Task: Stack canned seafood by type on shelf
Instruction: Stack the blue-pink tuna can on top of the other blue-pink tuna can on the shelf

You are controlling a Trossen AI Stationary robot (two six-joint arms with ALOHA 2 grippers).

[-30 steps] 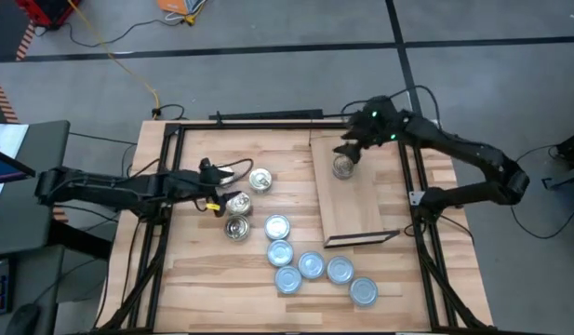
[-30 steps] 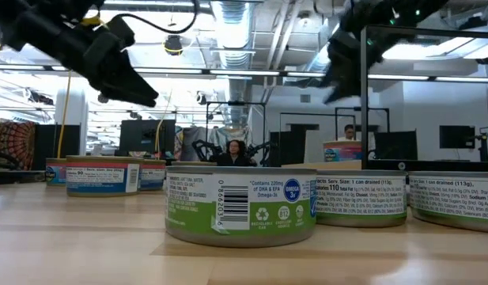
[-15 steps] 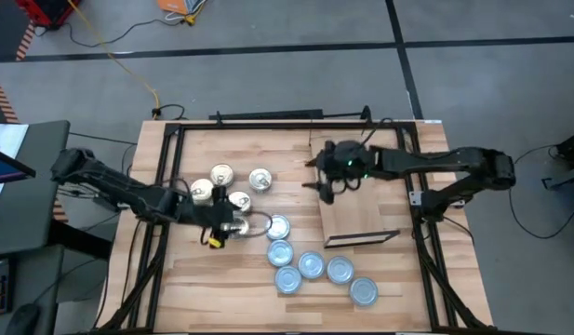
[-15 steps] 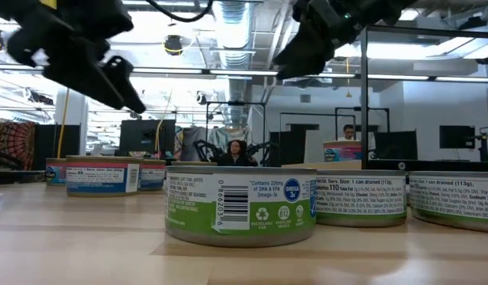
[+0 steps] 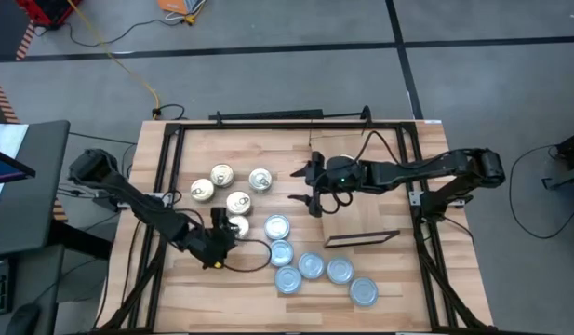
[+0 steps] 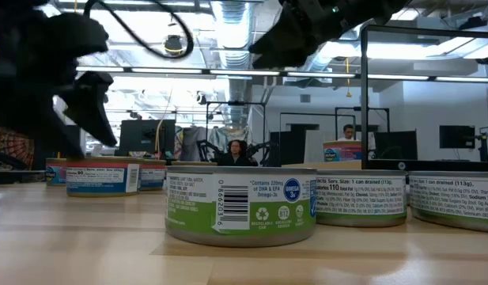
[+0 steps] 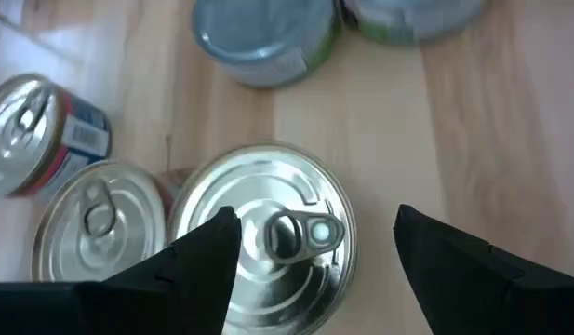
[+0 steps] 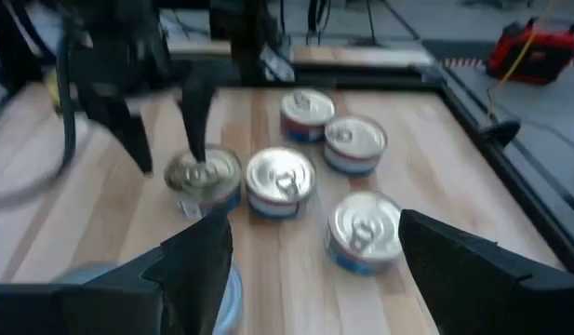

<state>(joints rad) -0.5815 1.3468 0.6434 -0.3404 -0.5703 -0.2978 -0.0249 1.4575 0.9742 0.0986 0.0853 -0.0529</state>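
Several gold-topped tins with pull tabs [image 5: 238, 200] stand on the tabletop left of centre. Several silvery-blue tins [image 5: 312, 265] stand nearer the front. The shelf [image 5: 361, 212] lies flat at the right, its dark strip [image 5: 361, 239] at the near end. My left gripper [image 7: 310, 247] is open and slants down over the nearest gold tin [image 7: 268, 233], one finger above its top, the other out beyond its side; I cannot tell whether it touches. My right gripper [image 5: 307, 186] hangs open above the table just left of the shelf, with nothing between its fingers.
A black frame [image 5: 268, 121] runs around the tabletop. My right arm [image 5: 407, 172] reaches across the shelf's far half and hides what lies under it. Bare wood shows at the far left [image 5: 189, 149] and near left [image 5: 175, 288]. A green-labelled tin [image 6: 240, 202] stands close to the low camera.
My left gripper has swung toward the table's near edge and sunk, rolling as it went, uncovering two gold tins and ending over the nearest gold tin. My right gripper has swung off the shelf's far part toward the table's middle, turning to face the gold tins.
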